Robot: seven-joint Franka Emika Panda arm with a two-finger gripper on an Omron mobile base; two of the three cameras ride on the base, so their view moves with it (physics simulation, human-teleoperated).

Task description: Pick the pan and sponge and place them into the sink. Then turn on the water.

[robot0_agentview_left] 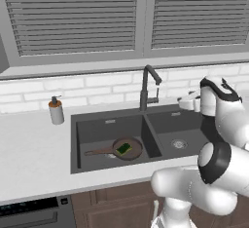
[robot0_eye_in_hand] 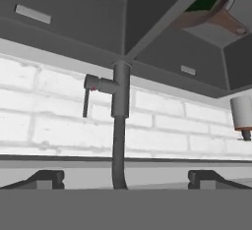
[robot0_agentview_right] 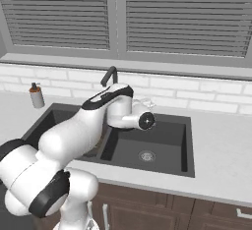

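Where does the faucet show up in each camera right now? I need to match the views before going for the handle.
Left base view: the faucet stands upper centre, behind the sink's divider.
Right base view: only its dark curved top rises above the arm, left of centre.
Hand view: it runs down the middle, picture rolled upside down, lever to its left.
Shared landmark: the white brick wall behind the faucet.

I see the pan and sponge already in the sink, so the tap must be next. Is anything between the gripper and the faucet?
Nothing visible. The open gripper faces the faucet directly, with its lever off to one side.
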